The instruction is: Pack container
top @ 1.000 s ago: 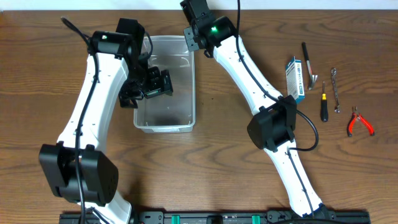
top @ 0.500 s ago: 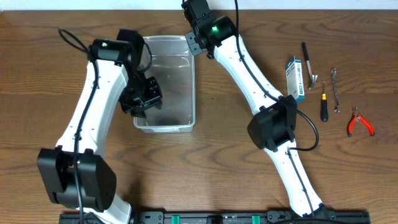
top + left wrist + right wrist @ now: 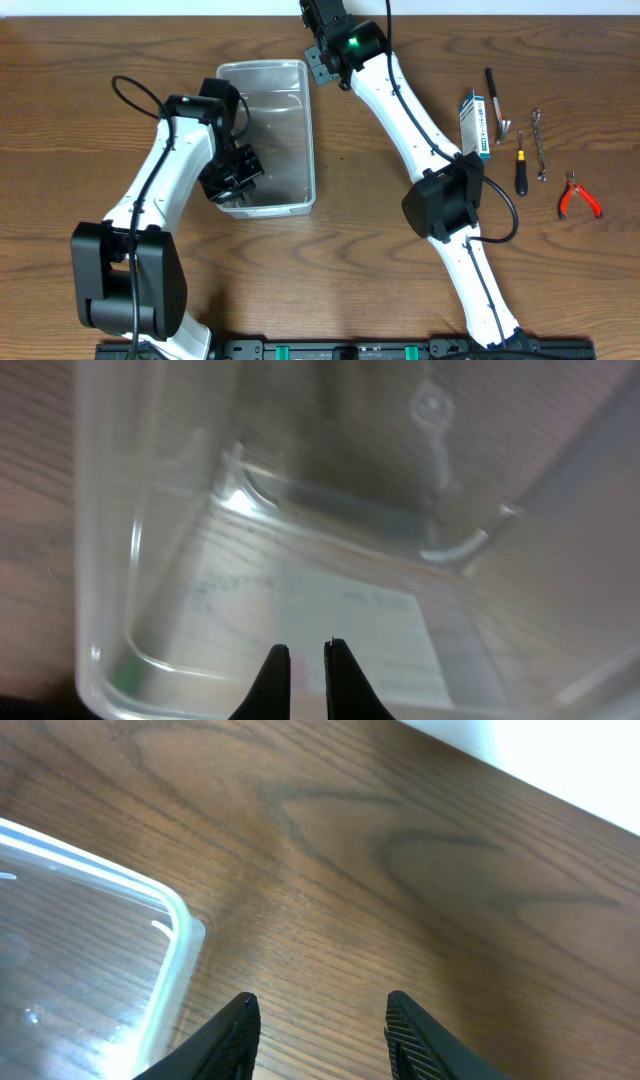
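Note:
The clear plastic container (image 3: 290,90) stands left of the table's middle, with nothing in it but a pale label on its floor (image 3: 350,630). My left gripper (image 3: 240,180) hangs over the container's front left corner. In the left wrist view the left gripper (image 3: 307,648) is shut, only a thin slit shows between its tips, and it holds the container's rim. My right gripper (image 3: 320,1000) is open with nothing between its fingers, above bare wood just beyond the container's corner (image 3: 175,915). In the overhead view the right gripper (image 3: 312,12) is at the table's back edge.
At the right lie a blue-and-white box (image 3: 475,125), a black pen-like tool (image 3: 492,85), a small screwdriver (image 3: 520,172), a metal wrench (image 3: 539,145) and red pliers (image 3: 578,197). The right arm (image 3: 410,120) stretches diagonally between them and the container.
My left gripper has moved from inside the container toward its front left corner and its jaws have closed. The right gripper has barely shifted to the right.

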